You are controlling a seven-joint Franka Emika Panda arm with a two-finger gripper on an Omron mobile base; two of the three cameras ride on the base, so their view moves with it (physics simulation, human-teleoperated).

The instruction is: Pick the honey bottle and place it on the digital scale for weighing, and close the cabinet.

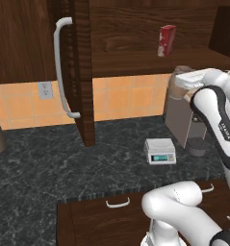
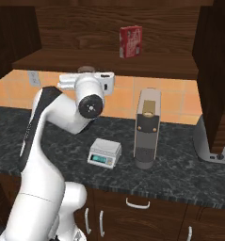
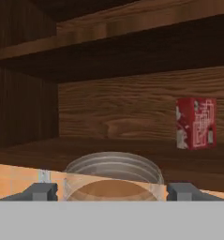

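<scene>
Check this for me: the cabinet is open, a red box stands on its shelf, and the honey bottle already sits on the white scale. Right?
Not quite. The scale has nothing on it in the right base view. The honey bottle sits between the fingertips of the gripper in the hand view. The cabinet is open, with the red box on its shelf.

Digital scale [image 2: 104, 153] beside coffee machine [image 2: 147, 128]

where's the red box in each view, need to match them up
Left base view: the red box stands upper right, on the open cabinet's shelf.
Right base view: upper centre on that shelf, left of and above the coffee machine.
Hand view: right of centre, at the back of the shelf.
Shared landmark: the digital scale on the counter, in both base views.
</scene>
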